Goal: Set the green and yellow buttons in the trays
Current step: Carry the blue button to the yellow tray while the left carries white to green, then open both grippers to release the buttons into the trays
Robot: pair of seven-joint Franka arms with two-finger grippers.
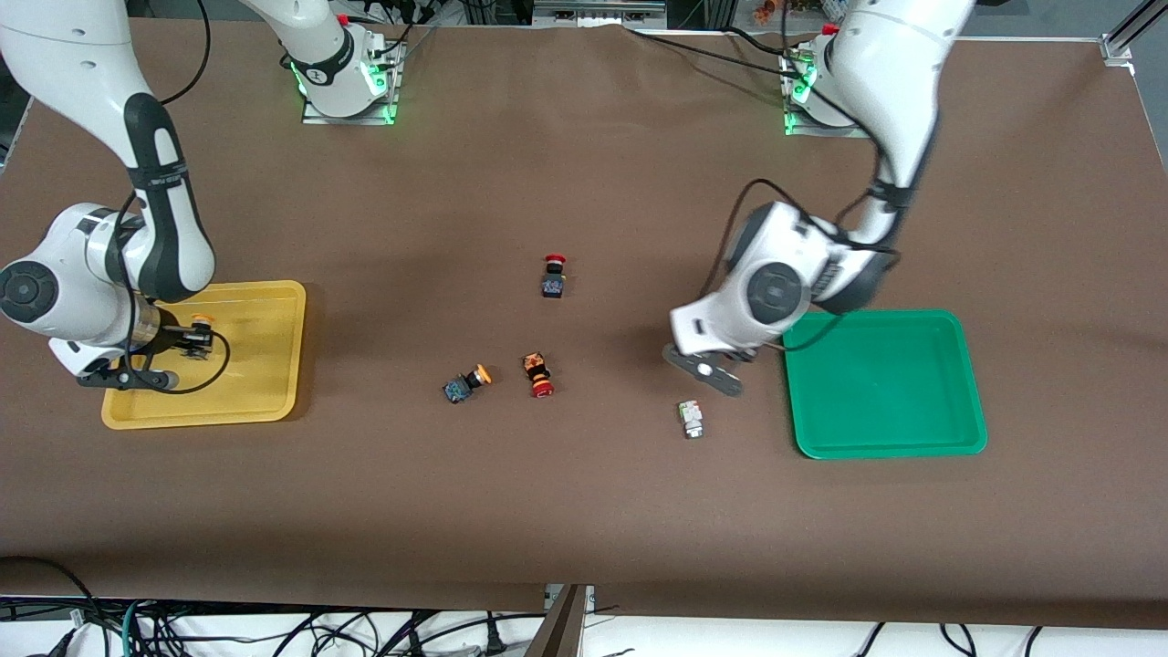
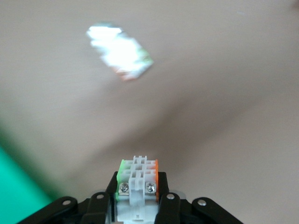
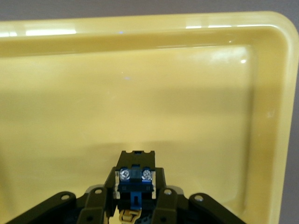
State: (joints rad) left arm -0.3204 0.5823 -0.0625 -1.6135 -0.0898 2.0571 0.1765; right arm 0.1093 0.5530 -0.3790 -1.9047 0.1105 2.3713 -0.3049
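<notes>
My right gripper (image 1: 194, 339) hangs over the yellow tray (image 1: 265, 365), shut on a dark button with a yellow-orange cap (image 1: 202, 320). The right wrist view shows that button's dark blue body (image 3: 135, 183) between the fingers, above the yellow tray's floor (image 3: 140, 102). My left gripper (image 1: 704, 369) is over the table beside the green tray (image 1: 885, 383), shut on a whitish-green button (image 2: 138, 179). A second whitish button (image 1: 692, 419) (image 2: 120, 51) lies on the table near it. Another yellow-capped button (image 1: 467, 383) lies mid-table.
Two red-capped dark switches are on the table: one (image 1: 553, 276) stands farther from the front camera, the other (image 1: 538, 374) lies beside the loose yellow-capped button. The green tray's corner (image 2: 14, 186) shows in the left wrist view.
</notes>
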